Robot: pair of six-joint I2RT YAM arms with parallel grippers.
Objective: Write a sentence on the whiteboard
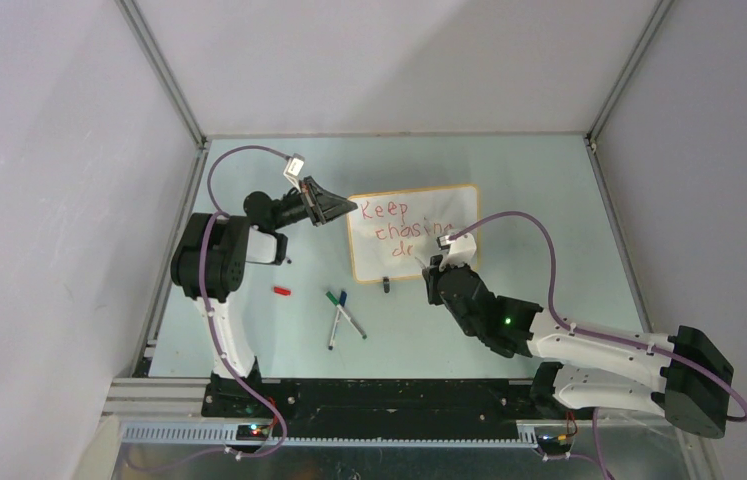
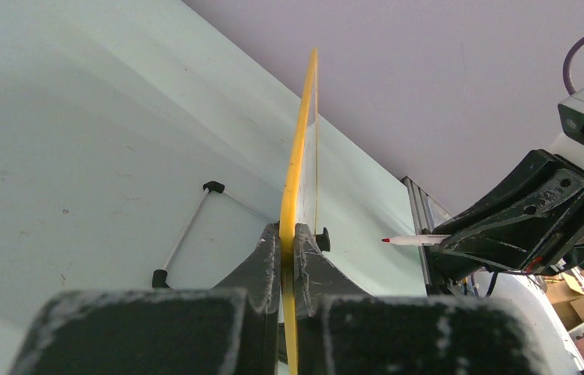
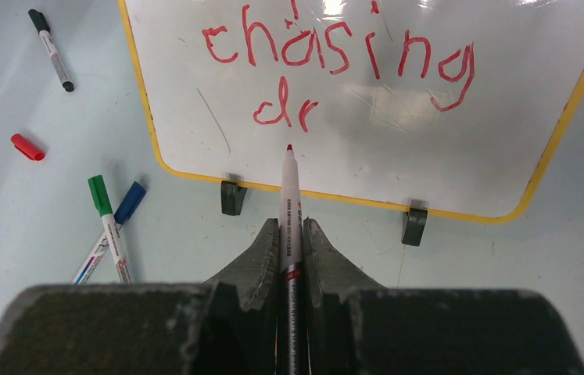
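Beneath sentence [image 3: 338, 56] (so far "dr"), red marker [image 3: 291, 207] tip, perhaps off whiteboard [image 3: 445, 148]

Pale table [image 1: 549, 200]: loose markers [image 3: 105, 209], red cap [image 1: 281, 291]

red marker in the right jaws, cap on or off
Off. The red marker shows a bare red tip pointing at the whiteboard; a loose red cap lies on the table to its left.

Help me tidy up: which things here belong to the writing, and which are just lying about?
In use: whiteboard, red sentence, red marker in the right gripper, left gripper clamping the board's edge.
Lying about: red cap, green marker, blue marker, black marker.
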